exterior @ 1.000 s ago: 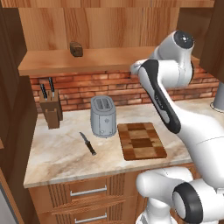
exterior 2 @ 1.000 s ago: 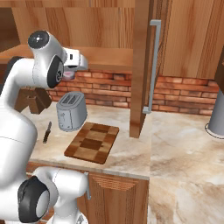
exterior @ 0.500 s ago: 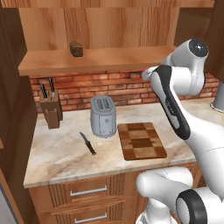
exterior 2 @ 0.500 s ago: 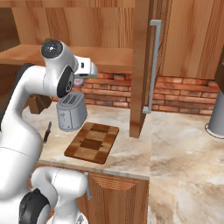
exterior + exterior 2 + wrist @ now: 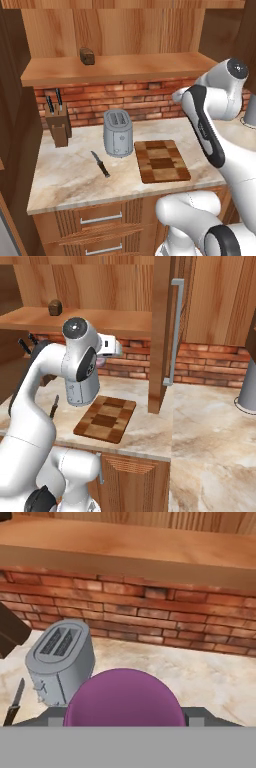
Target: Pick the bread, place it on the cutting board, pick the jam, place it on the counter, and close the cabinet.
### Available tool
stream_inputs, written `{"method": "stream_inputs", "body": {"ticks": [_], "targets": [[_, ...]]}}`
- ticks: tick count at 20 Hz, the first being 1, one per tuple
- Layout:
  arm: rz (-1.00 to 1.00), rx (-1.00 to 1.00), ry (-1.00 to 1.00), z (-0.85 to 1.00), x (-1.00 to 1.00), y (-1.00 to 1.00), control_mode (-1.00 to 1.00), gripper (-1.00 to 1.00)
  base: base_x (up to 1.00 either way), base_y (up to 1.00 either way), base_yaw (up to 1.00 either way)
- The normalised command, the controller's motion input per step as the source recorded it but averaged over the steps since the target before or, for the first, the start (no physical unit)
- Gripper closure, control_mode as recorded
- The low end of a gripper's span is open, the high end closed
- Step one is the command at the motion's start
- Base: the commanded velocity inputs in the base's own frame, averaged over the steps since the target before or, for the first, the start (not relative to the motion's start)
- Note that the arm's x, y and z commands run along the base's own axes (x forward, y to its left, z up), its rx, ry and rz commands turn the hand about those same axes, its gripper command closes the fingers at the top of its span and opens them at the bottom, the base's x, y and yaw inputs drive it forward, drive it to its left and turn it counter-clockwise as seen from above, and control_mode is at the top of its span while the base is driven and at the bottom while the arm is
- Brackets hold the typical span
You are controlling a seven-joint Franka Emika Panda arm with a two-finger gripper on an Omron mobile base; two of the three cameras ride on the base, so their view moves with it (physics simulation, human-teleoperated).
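My gripper (image 5: 125, 713) is shut on the jam (image 5: 124, 698), a purple jar that bulges between the two fingers (image 5: 55, 714). In the right base view the gripper (image 5: 108, 356) hangs in the air above the cutting board (image 5: 106, 418), in front of the brick wall. The bread (image 5: 87, 56) lies on the open cabinet's wooden shelf (image 5: 125, 67), far left of the hand; it also shows as the dark chunk (image 5: 55, 307). The patchwork cutting board (image 5: 162, 161) lies bare on the counter (image 5: 70, 175). The cabinet door (image 5: 161, 316) stands open, edge-on.
A grey toaster (image 5: 118, 132) stands left of the board, with a knife (image 5: 100, 164) and a knife block (image 5: 58, 125) further left. The open door's grey bar handle (image 5: 173, 331) is just right of the hand. A grey cylinder (image 5: 247, 388) stands at the far right.
The arm has swung right and a little down, away from the shelf, carrying the jam out over the counter. The bread has not moved.
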Motion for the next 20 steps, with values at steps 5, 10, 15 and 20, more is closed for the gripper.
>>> {"method": "stream_inputs", "body": {"ticks": [5, 10, 15, 20], "targets": [[0.0, 0.0, 0.0, -0.36, 0.0, -0.22, -1.0, 1.0, 0.0, 0.0, 0.0], [0.0, 0.0, 0.0, -0.37, 0.0, -0.18, -1.0, 1.0, 0.0, 0.0, 0.0], [0.0, 0.0, 0.0, -0.4, 0.0, -0.14, -1.0, 1.0, 0.0, 0.0, 0.0], [0.0, 0.0, 0.0, -0.4, 0.0, -0.22, -1.0, 1.0, 0.0, 0.0, 0.0]]}}
